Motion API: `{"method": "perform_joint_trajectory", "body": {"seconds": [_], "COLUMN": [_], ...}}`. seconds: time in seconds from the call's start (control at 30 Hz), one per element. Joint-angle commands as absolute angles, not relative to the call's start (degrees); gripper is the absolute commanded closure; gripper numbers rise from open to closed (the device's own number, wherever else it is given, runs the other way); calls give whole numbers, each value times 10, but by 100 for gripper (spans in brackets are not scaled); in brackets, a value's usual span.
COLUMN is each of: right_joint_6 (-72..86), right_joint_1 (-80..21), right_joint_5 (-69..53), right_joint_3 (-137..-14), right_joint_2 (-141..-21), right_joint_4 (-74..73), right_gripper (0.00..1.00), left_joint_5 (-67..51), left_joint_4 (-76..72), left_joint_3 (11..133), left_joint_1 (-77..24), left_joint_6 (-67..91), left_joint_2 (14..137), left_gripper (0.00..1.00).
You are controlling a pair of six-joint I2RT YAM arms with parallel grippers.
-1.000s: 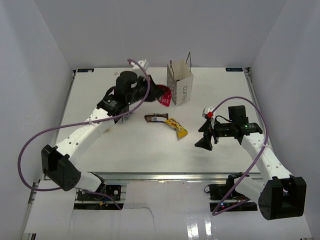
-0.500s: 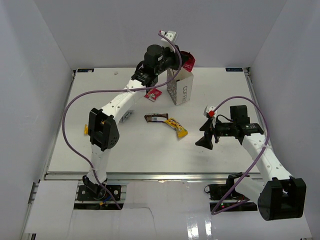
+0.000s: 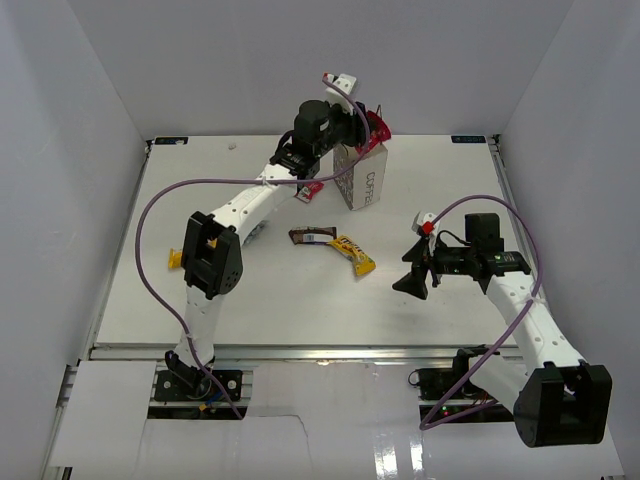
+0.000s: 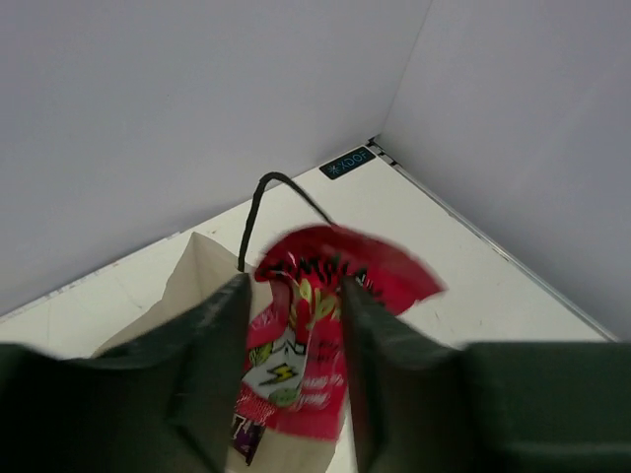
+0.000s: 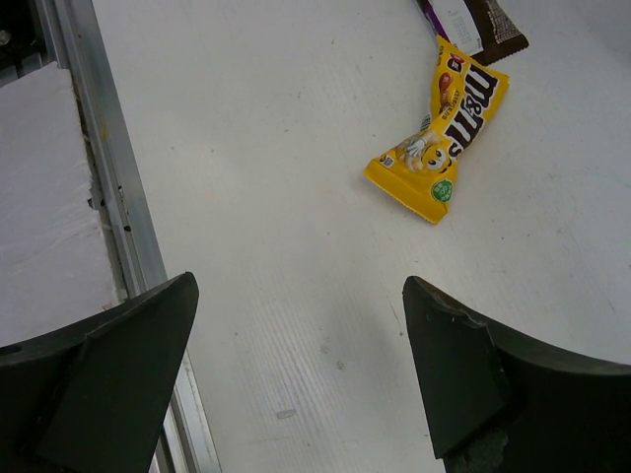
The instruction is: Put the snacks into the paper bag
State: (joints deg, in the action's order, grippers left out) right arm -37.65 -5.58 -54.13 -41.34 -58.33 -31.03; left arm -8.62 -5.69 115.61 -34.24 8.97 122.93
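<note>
Snacks lie spread over the white worktop around the upright paper bag, which stands toward 12 o'clock of the worktop's middle, near the back wall, with its thin black handles up and its vertical "COFFEE" print on the side facing about 5 o'clock. The left fingers hang right above the bag's open mouth, letting go of a pink-red packet. In the left wrist view that packet is loose between the two dark fingers, its long axis running down toward the mouth, the crumpled upper end bulging above the fingers and the lower end just over the bag's pale rim. One black handle arches close behind the packet, at its 11 o'clock. A bit of purple print shows under the packet's lower edge, too little to tell what it is. A second pink-red packet lies flat on the worktop at the bag's 9 o'clock, half hidden by the left arm. The dark brown bar lies at the bag's 7 o'clock, its long axis from 9 to 3, and the yellow packet touches its right end, slanting from 10 to 4. The right fingers hover well apart from the bag, at its 5 o'clock, spread wide with nothing between them; in the right wrist view the yellow packet and the end of the bar lie beyond them.
</note>
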Motion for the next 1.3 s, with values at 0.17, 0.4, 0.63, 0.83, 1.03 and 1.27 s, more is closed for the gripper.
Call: {"method": "perform_joint_trajectory", "body": {"seconds": [0.17,0.4,0.63,0.83,1.03,1.27], "right_joint_6": [-369,-370,-125,-28,-47,-70], "right_joint_1": [-53,-101,-297,-370,-379,-380], "right_joint_5": [-539,-481,-39,20,53,34], "right_joint_3": [-424,-461,-536,-674,-785,-797], "right_joint_2": [-592,-648,-765,-916,-1080,-1108], "right_joint_4": [-294,-298,-136,-173,-241,-278], "right_gripper": [10,10,10,10,23,32], "left_joint_5": [-56,-106,-172,-67,49,109], "left_joint_4": [-78,-71,-52,32,208,308], "left_joint_3": [1132,1175,1019,729,511,380], "left_joint_1": [-344,-344,-343,-338,-336,-336], "left_joint_6": [83,112,136,203,360,528], "left_joint_2": [1172,1137,950,650,378,203], "left_gripper": [13,12,11,9,8,4]}}
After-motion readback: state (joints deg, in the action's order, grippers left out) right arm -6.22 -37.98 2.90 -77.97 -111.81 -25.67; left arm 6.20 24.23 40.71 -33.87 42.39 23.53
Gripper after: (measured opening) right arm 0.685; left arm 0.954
